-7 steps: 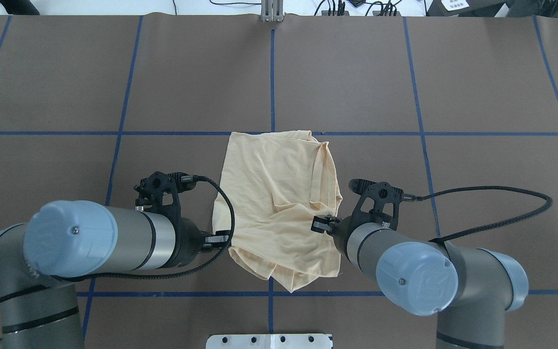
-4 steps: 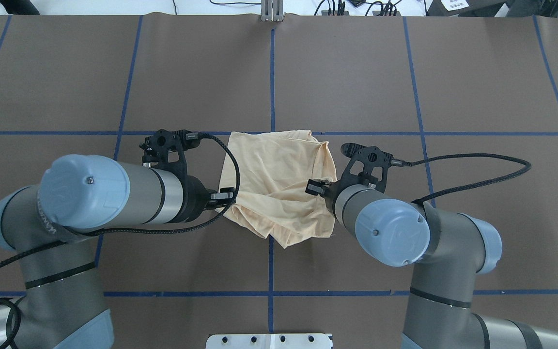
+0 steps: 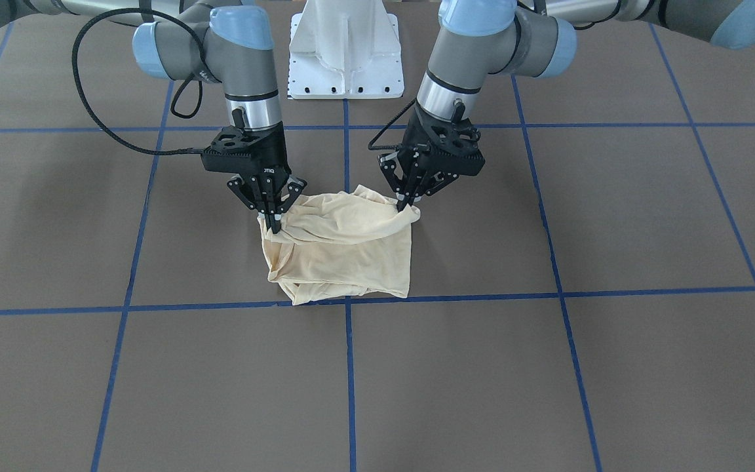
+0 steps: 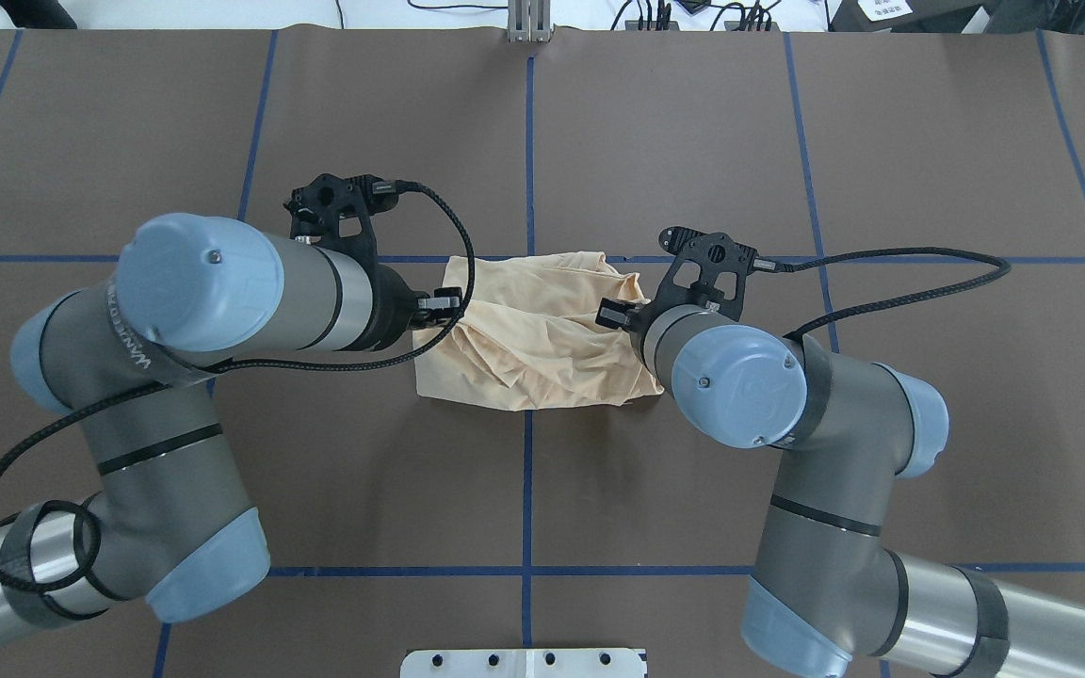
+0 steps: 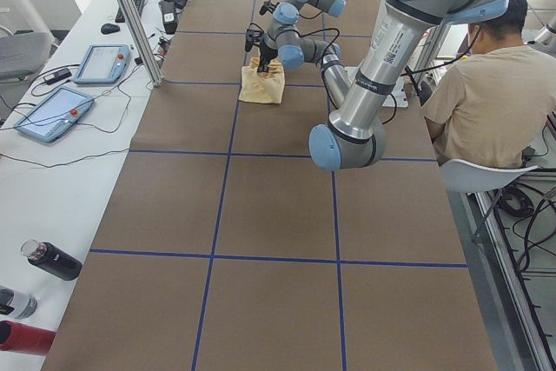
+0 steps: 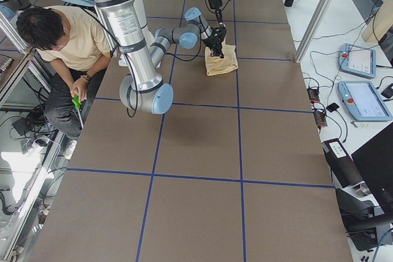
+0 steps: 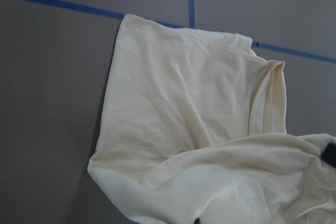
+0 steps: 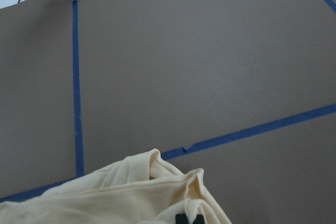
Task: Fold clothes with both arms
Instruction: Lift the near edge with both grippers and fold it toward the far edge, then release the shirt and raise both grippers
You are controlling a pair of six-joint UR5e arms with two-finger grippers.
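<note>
On the bench [image 3: 548, 367], the left arm [image 4: 222, 292] and right arm [image 4: 740, 377] look mid-fold, holding the robot-side edge of the cream-yellow T-shirt [image 3: 345, 255] up over its lower layer, which lies flat at the blue tape cross [image 3: 348, 300]. The left pincer [image 3: 407, 204] and right pincer [image 3: 274, 223] each pinch a raised corner. Next, probably: lower that edge onto the far hem, then let go.

You see the T-shirt [image 3: 345, 255] in plain pale cream-yellow. Your table [image 3: 548, 367] is matte brown, gridded with blue tape lines [image 3: 350, 380]. The left arm [image 4: 316, 301] and right arm [image 4: 844, 414] are grey and silver with light-blue joint caps. The left gripper [image 3: 407, 200], right gripper [image 3: 272, 219] and braided cables [image 4: 900, 250] are black. The pedestal base [image 3: 345, 46] is white.
</note>
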